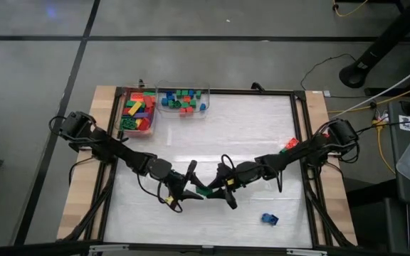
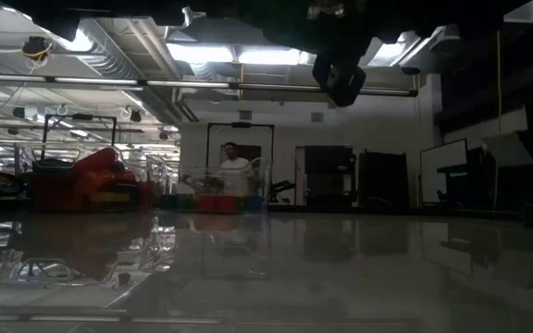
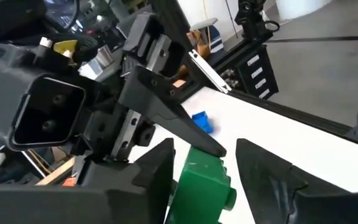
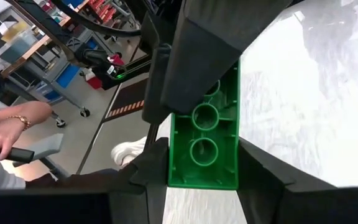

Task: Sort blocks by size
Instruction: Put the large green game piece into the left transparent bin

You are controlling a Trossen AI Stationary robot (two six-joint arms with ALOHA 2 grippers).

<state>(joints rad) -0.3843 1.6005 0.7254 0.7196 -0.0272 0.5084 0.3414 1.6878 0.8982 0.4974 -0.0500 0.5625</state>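
long green brick (image 4: 204, 140), hollow tubed underside showing

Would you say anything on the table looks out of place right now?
Yes: a blue block lies alone near the table's front edge, and a red block sits by the right arm, both far from the two clear bins holding the other blocks. The right gripper holds one green block, and the left is closing on it.

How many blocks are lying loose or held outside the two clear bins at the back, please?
4: a green block held by the right gripper, with the left closing on it, at the table's middle front, a blue block near the front right, a red block and a green block by the right arm. Arms may hide others.
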